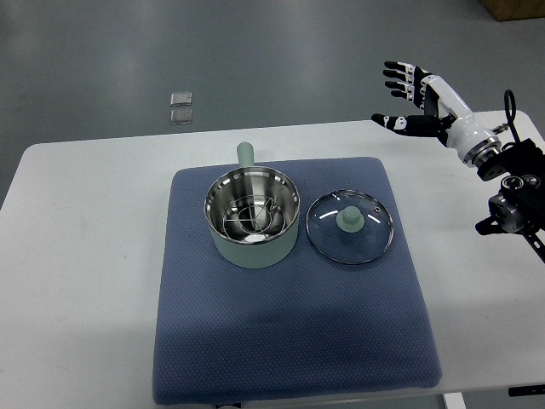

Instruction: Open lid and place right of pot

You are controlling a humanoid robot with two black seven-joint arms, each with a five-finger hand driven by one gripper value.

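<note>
A pale green pot (252, 217) with a steel inside and a wire rack stands open on the blue mat (289, 341). Its handle points to the far side. The glass lid (349, 226) with a green knob lies flat on the mat just right of the pot. My right hand (409, 98) is raised over the table's far right corner, fingers spread and holding nothing, well away from the lid. The left arm is not in view.
The mat lies on a white table (85, 256). Two small clear squares (180, 108) lie on the grey floor beyond the table's far edge. My right arm's black joints (515, 200) hang over the table's right edge.
</note>
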